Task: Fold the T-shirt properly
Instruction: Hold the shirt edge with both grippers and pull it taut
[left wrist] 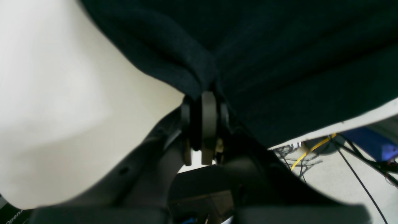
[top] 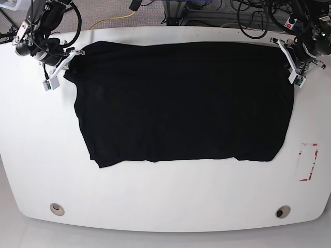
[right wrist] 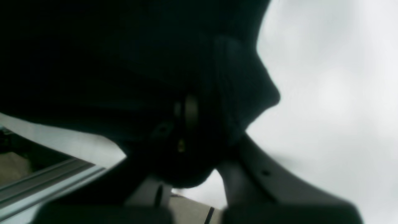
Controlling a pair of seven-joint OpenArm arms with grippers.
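Both arms are black, jointed, and wrapped with looping black cables. The left end effector and right end effector carry white finger plates in the base view. Wrist views show dark grey curved finger housings with small screw holes.

T-shirt: far edge held up off the white table.
Right tool: gripping the shirt's far corner.
Left tool: gripping the opposite far corner.
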